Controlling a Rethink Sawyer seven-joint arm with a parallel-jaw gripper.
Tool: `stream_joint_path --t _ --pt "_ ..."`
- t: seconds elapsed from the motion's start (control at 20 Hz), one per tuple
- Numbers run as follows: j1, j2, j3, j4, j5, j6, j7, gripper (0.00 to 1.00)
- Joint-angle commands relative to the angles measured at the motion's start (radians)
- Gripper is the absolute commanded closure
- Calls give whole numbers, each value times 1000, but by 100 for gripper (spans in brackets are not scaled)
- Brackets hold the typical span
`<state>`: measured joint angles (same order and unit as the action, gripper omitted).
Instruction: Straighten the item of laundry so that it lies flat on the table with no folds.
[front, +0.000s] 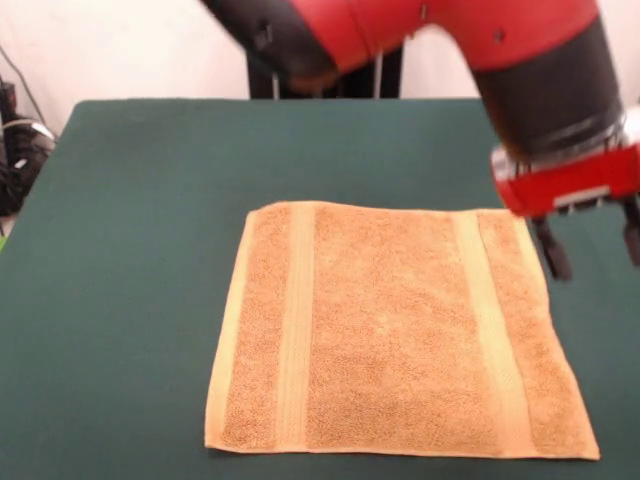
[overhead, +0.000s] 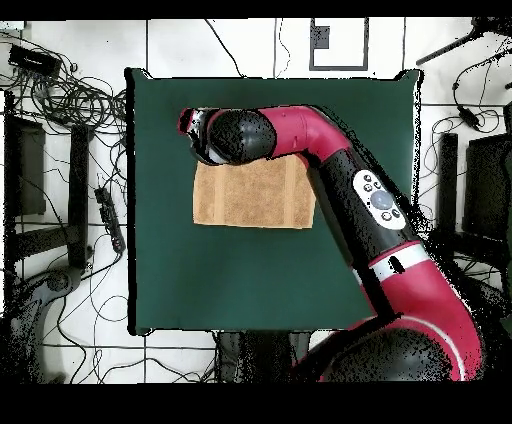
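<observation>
The orange-tan towel (front: 400, 330) lies spread out flat on the dark green table (front: 120, 250), with its two paler bands running front to back. No fold shows in the front view. My gripper (front: 592, 248) hangs open and empty just past the towel's far right corner, its two dark fingers (front: 551, 250) apart and above the bare table. In the overhead view the towel (overhead: 250, 200) is partly covered by my arm (overhead: 270, 135), and the gripper end (overhead: 190, 128) sits off the towel's upper left corner.
Cables and dark equipment (front: 15, 150) lie beside the table's left edge in the front view. The overhead view shows cables (overhead: 60, 90) on the tiled floor around the table.
</observation>
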<state>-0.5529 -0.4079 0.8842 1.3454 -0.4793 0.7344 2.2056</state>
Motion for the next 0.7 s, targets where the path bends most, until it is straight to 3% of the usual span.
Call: stream_joint_path --t 0.05,0.45,0.7 --pt "90 -155 -153 -41 45 255 66 0" --pt "117 -81 -223 -46 -62 121 12 0" --pt "141 -69 -275 -54 -119 101 -7 0"
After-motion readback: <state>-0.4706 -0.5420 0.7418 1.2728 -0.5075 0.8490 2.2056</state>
